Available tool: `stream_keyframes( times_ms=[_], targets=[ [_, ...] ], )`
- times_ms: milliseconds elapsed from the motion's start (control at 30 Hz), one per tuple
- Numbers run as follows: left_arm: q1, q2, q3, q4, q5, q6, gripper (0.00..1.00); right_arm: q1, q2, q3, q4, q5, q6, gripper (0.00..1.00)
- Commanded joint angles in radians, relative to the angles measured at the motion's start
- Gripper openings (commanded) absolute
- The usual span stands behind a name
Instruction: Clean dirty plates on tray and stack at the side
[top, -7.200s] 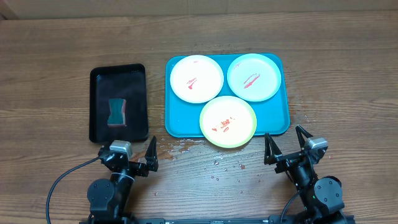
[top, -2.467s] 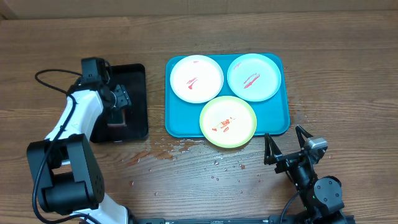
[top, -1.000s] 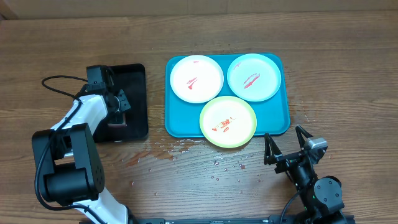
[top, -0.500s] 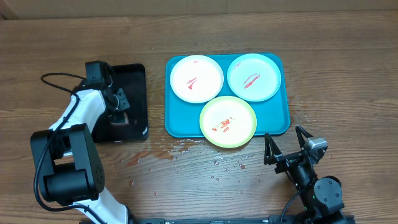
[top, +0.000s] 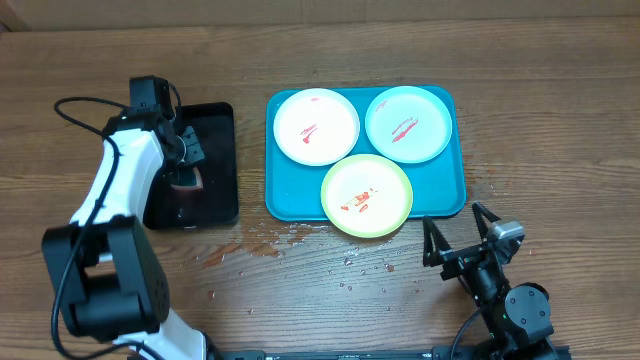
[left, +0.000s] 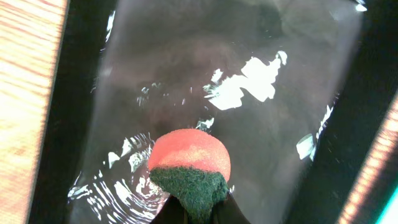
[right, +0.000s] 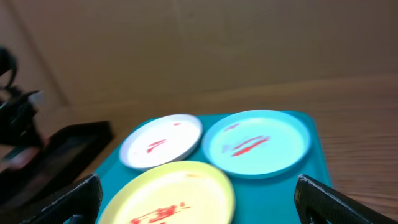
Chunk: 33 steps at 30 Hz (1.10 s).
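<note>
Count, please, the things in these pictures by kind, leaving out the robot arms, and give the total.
Plates: 3 (white plate, mint plate, yellow-green plate)
Trays: 2 (blue tray, black tray)
Sponges: 1 (sponge)
Total: 6

I found the turquoise tray (top: 290, 190) lying flat just beyond the right pincer (top: 452, 214). It carried three red-smeared plates: the yellow-green plate (top: 366, 195) nearest (overhanging the near rim), the mint plate (top: 408, 123) farther ahead, the white plate (top: 316, 126) far-left.
</note>
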Motion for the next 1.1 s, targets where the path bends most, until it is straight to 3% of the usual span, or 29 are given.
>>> stream_keyframes(
  times_ms=[0, 100, 233, 500, 633, 967, 1067],
  targets=[
    [-0.013, -0.071, 0.031, -0.008, -0.053, 0.013, 0.04, -0.003, -0.010, -0.005, 0.008, -0.174, 0.121, 1.00],
    [-0.013, -0.071, 0.031, -0.033, -0.024, 0.013, 0.04, -0.003, -0.010, -0.005, 0.015, -0.261, 0.338, 1.00],
    [-0.013, -0.070, 0.028, -0.035, 0.001, 0.021, 0.04, -0.003, -0.010, -0.005, 0.018, -0.279, 0.474, 1.00],
    [-0.013, -0.074, 0.029, -0.033, 0.083, 0.040, 0.04, -0.003, -0.010, -0.005, 0.023, -0.358, 0.520, 1.00],
    [-0.013, -0.074, 0.029, -0.033, 0.092, 0.040, 0.04, -0.003, -0.010, -0.005, 0.026, -0.359, 0.645, 1.00],
    [-0.013, -0.074, 0.029, -0.032, 0.092, 0.047, 0.04, -0.003, 0.004, 0.029, 0.021, -0.375, 0.461, 1.00],
    [-0.013, -0.074, 0.029, -0.032, 0.093, 0.047, 0.04, -0.003, 0.056, 0.084, -0.002, -0.369, 0.386, 0.93]
  ],
)
